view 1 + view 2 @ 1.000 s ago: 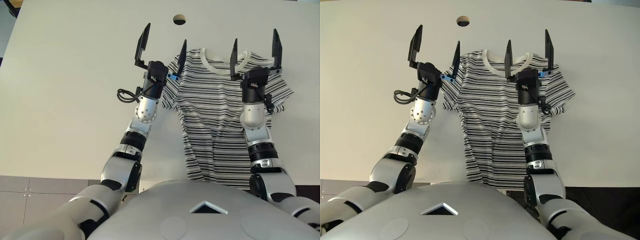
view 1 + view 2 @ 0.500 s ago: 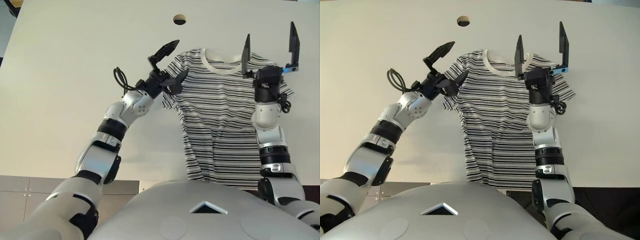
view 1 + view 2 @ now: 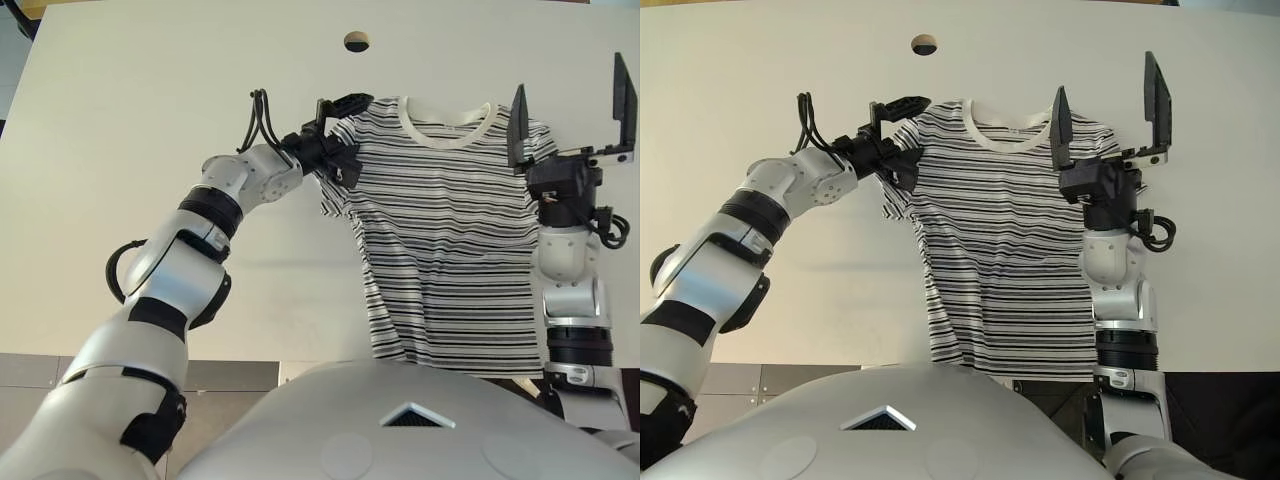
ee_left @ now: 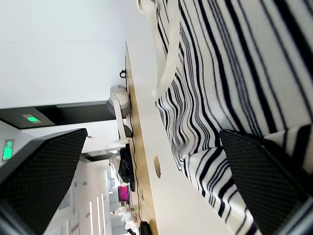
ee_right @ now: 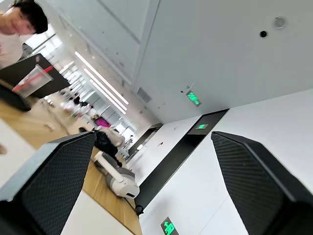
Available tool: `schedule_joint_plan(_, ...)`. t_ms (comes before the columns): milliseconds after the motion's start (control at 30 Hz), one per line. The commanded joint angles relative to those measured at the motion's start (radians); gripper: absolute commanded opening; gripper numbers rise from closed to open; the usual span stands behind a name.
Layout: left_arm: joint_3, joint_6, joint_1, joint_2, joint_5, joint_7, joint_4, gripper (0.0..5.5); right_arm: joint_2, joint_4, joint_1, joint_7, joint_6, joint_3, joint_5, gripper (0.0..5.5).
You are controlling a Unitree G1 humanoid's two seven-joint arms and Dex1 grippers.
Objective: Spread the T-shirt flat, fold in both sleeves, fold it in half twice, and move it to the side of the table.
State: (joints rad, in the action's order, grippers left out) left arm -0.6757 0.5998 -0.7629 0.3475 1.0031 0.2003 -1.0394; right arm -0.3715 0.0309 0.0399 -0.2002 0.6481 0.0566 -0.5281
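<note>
Sleeve fold: left arm nearer.
T-shirt point(image 3: 440, 230) flat on table point(image 3: 150, 80), long axis away from robot. Left gripper point(image 3: 345, 135), 2 fingers spread, at left sleeve point(image 3: 895, 195); right gripper point(image 3: 570, 105), spread, raised over right sleeve point(image 3: 1092, 140).

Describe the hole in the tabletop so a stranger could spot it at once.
Start with the wide pale table; the striped T-shirt lies on it, collar at the far end. Beyond the sleeve where the left claw sits, farther from the robot, is the hole: small, round and dark, unlike the striped cloth and the black claw nearby.
</note>
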Motion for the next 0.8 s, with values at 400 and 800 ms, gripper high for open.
schedule_joint_plan(400,-0.011,-0.111,-0.101,-0.020,-0.052,0.144,-0.240,5.03,-0.005,0.123,-0.054,-0.030,-0.029,-0.077,-0.063,4.39)
schedule_joint_plan(800,0.004,-0.219,-0.133,0.003,-0.093,0.221,-0.288,5.03,-0.036,0.153,-0.071,-0.047,-0.073,-0.077,-0.075,4.39)
